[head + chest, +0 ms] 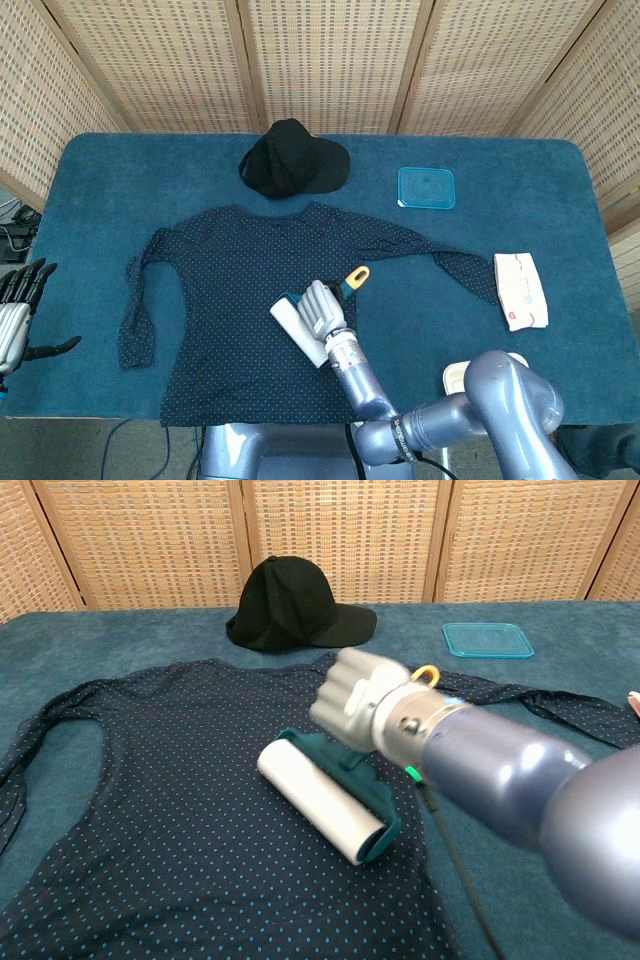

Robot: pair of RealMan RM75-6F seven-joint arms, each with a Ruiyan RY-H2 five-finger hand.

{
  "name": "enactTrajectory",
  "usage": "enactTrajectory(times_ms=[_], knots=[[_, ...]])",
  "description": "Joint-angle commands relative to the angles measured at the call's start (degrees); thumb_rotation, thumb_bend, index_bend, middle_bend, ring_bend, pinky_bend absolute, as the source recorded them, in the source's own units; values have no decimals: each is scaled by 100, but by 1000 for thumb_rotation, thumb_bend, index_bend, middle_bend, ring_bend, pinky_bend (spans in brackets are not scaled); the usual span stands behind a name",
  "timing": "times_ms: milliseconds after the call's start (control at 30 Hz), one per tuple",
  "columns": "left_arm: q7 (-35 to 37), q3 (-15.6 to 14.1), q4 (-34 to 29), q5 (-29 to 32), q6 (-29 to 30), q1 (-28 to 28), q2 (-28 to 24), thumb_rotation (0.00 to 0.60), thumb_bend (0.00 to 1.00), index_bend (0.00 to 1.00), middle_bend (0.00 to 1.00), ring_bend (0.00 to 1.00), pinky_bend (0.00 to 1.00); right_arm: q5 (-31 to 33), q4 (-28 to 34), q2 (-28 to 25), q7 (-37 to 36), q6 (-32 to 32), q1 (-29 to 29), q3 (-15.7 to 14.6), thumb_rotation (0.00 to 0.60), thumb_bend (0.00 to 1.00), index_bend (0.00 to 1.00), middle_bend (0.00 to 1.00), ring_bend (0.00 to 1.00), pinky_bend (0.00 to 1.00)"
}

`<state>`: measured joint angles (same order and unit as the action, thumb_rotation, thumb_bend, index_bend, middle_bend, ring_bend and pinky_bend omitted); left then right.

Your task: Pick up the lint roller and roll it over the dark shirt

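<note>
The dark dotted shirt [230,290] [160,810] lies spread flat on the blue table. My right hand [322,308] [355,695] grips the teal handle of the lint roller, whose white roll [298,332] [318,802] rests on the shirt's lower middle. The handle's orange end loop [357,275] [427,673] sticks out behind the hand. My left hand [18,305] hangs open off the table's left edge, seen only in the head view.
A black cap [293,160] [297,605] sits beyond the shirt's collar. A teal container lid [426,187] [486,639] lies at the back right. A white packet [521,290] rests past the shirt's right sleeve end. A cream tray corner [460,372] shows near the front edge.
</note>
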<state>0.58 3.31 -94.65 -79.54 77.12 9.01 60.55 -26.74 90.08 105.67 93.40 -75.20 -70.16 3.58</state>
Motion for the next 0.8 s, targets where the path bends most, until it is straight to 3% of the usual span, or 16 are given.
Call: enactTrajectory(times_ms=[33, 233, 300, 333, 400, 467, 533, 567, 633, 700, 800], knots=[[-11, -6, -8, -10, 0, 1, 2, 600, 0, 0, 0, 0, 0, -17, 31, -398, -262, -46, 257, -151, 600, 800, 721, 1000, 1000, 1000], [-63, -23, -51, -58, 37, -7, 6, 600, 0, 0, 0, 0, 0, -82, 89, -855, -608, -4, 549, -313, 600, 798, 707, 1000, 1000, 1000], [-64, -30, -64, -74, 45, -11, 3, 600, 0, 0, 0, 0, 0, -120, 114, -965, -760, 25, 645, -350, 600, 745, 631, 1000, 1000, 1000], [-65, -36, -66, -84, 50, -14, 4, 600, 0, 0, 0, 0, 0, -160, 139, -1022, -862, 45, 699, -365, 600, 679, 563, 1000, 1000, 1000], [-62, -45, -66, -105, 62, -19, 4, 600, 0, 0, 0, 0, 0, -277, 213, -1130, -1156, 87, 814, -342, 600, 300, 245, 983, 1000, 1000], [-50, -52, -68, -126, 70, -22, 1, 600, 0, 0, 0, 0, 0, -479, 305, -1251, -1481, 144, 913, -326, 600, 49, 46, 909, 997, 1000], [-20, -55, -72, -151, 88, -28, -13, 600, 0, 0, 0, 0, 0, -895, 410, -1429, -1871, 144, 1029, -357, 600, 0, 0, 771, 939, 991], [-3, -55, -74, -160, 101, -34, -19, 600, 0, 0, 0, 0, 0, -1107, 471, -1514, -2072, 97, 1087, -352, 600, 0, 0, 667, 852, 935], [35, -57, -78, -184, 120, -40, -35, 600, 0, 0, 0, 0, 0, -1572, 620, -1739, -2557, 6, 1251, -376, 600, 0, 0, 477, 599, 691], [78, -61, -81, -206, 128, -43, -51, 600, 0, 0, 0, 0, 0, -1991, 761, -1986, -3059, -99, 1436, -399, 600, 0, 0, 264, 265, 314], [157, -110, -142, -390, 267, -96, -108, 600, 0, 0, 0, 0, 0, -3040, 858, -2714, -4677, -336, 2058, -608, 600, 0, 0, 61, 32, 53]])
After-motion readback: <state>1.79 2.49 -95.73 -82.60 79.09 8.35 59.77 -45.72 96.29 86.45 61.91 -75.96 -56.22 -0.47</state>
